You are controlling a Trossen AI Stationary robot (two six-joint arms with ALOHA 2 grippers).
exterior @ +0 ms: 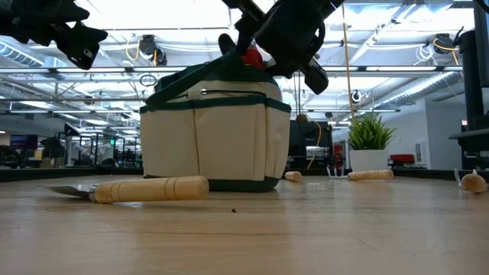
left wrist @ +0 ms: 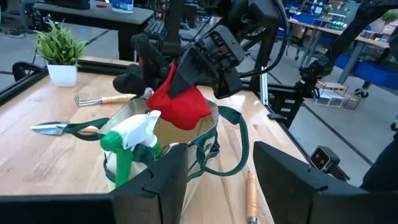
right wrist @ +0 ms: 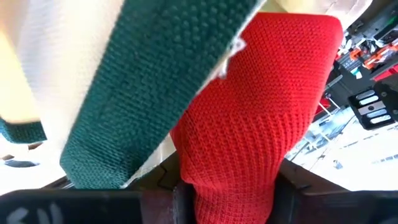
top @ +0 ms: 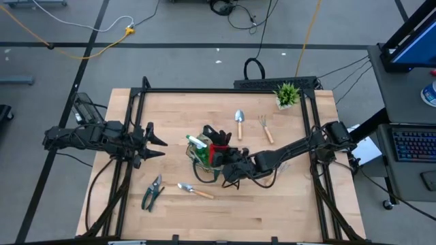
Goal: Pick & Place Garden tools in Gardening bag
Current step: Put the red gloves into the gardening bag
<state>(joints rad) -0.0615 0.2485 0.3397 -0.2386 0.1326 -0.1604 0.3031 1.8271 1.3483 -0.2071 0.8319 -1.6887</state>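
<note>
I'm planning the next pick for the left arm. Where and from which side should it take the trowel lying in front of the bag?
Grip the trowel by its wooden handle, coming straight down from above. It lies flat on the table, clear of the pruners and the gardening bag, and the handle is round and thicker than the thin blade. Close the fingers across the handle's width.

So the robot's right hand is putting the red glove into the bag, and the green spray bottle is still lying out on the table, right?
Not quite. The spray bottle is already standing inside the bag, as the left wrist view shows. The rest holds: the right hand is at the bag's mouth with the red glove.
</note>
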